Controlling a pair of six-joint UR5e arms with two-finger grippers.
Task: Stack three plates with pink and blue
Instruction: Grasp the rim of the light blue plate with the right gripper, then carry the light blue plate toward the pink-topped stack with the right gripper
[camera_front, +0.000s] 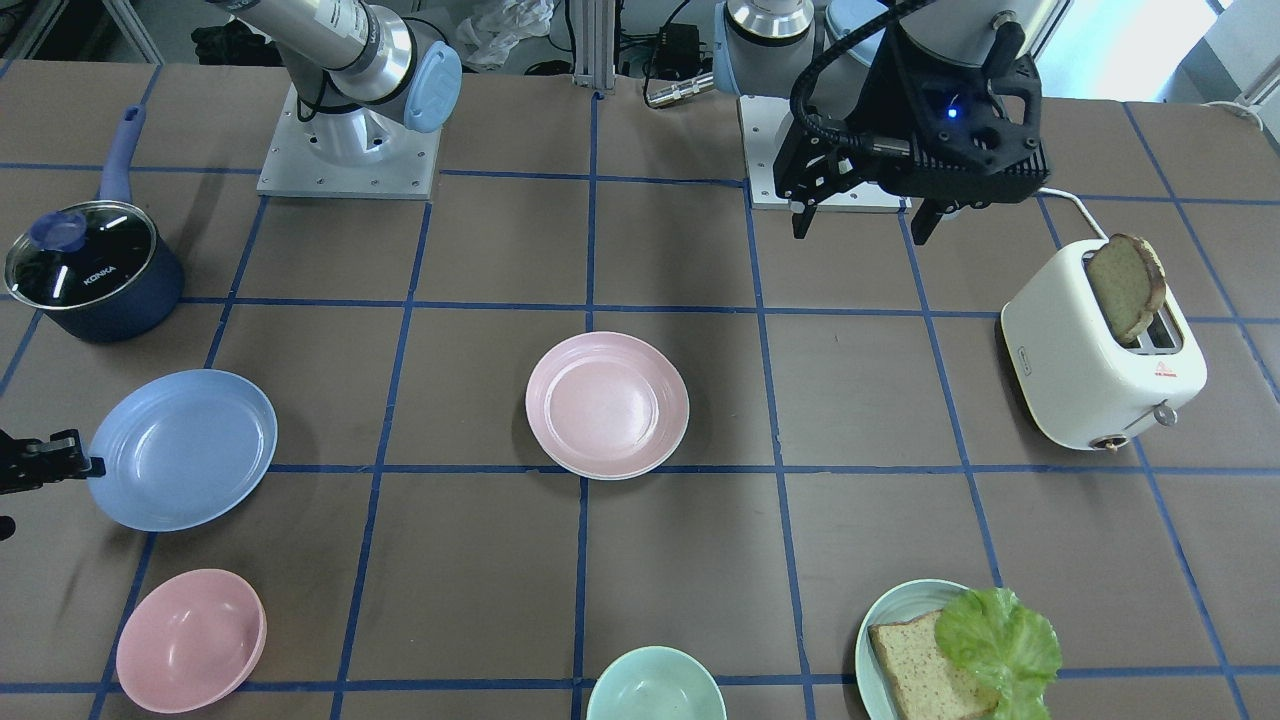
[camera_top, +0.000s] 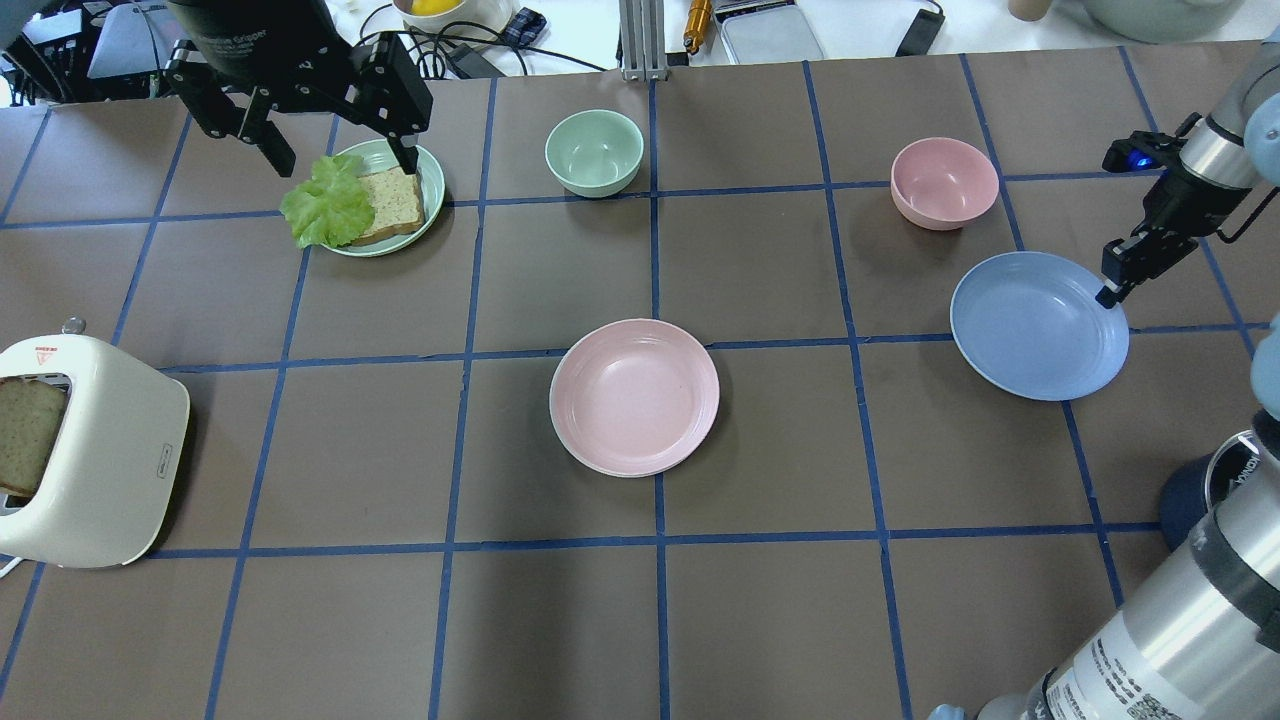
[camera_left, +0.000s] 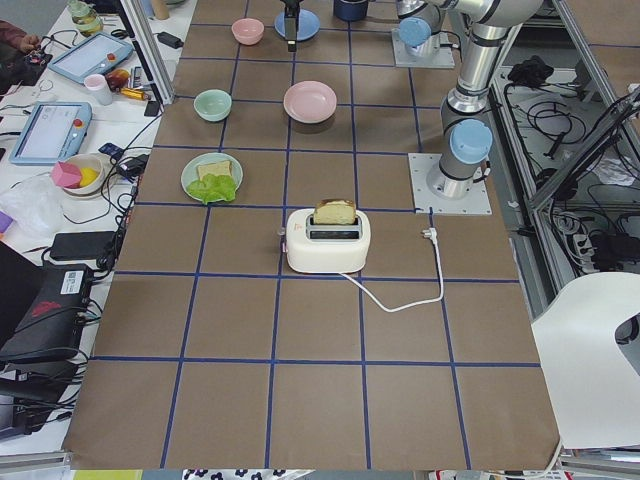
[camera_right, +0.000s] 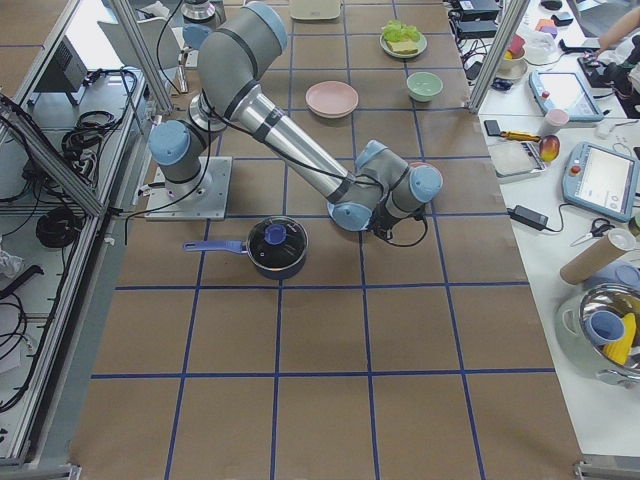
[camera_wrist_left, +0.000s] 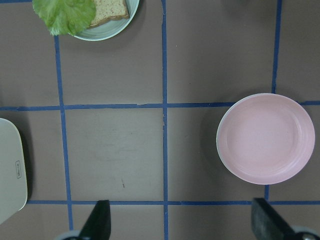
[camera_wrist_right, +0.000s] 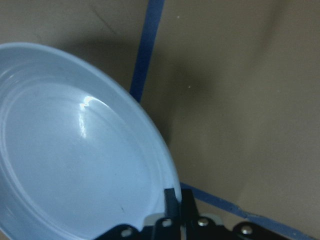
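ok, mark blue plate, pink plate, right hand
blue plate (camera_top: 1038, 326), overhead view, middle of its well
pink plate (camera_top: 634, 397), overhead view, middle of its well
right hand (camera_top: 1106, 296), overhead view, fingertips at plate rim

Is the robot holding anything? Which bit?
The right gripper pinches the round light blue plate by its rim; the open left gripper holds nothing.
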